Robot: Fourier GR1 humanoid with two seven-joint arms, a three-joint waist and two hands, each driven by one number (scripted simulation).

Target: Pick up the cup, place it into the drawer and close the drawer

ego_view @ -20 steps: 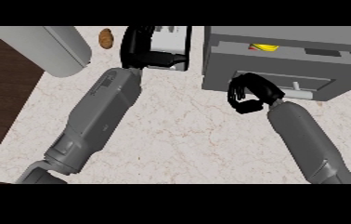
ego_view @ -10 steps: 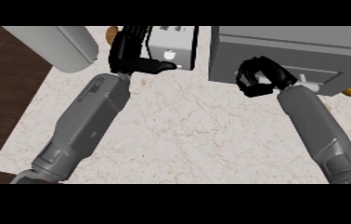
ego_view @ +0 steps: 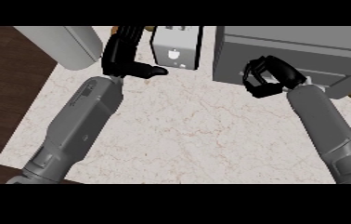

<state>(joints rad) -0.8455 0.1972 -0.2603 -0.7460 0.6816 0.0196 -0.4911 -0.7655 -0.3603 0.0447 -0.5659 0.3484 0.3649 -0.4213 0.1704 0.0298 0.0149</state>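
The grey drawer cabinet (ego_view: 302, 46) stands at the back right of the counter, and its front looks flush, with no gap showing. No cup is visible in the head view. My right hand (ego_view: 269, 76) has its fingers curled and rests against the lower left of the cabinet front, holding nothing. My left hand (ego_view: 123, 56) is at the back left with its fingers straight up and the thumb pointing right, nothing in it.
A white boxy appliance (ego_view: 177, 51) stands between the two hands at the back. A large grey cylinder (ego_view: 65, 44) lies at the back left. A small brown object (ego_view: 115, 29) peeks out behind my left hand. The marble counter (ego_view: 198, 130) ends at the left, over dark floor (ego_view: 21, 88).
The drawer, open a second ago with a yellow thing inside, has slid shut as my right hand moved away from me against its front. My left hand moved left, away from the white appliance.
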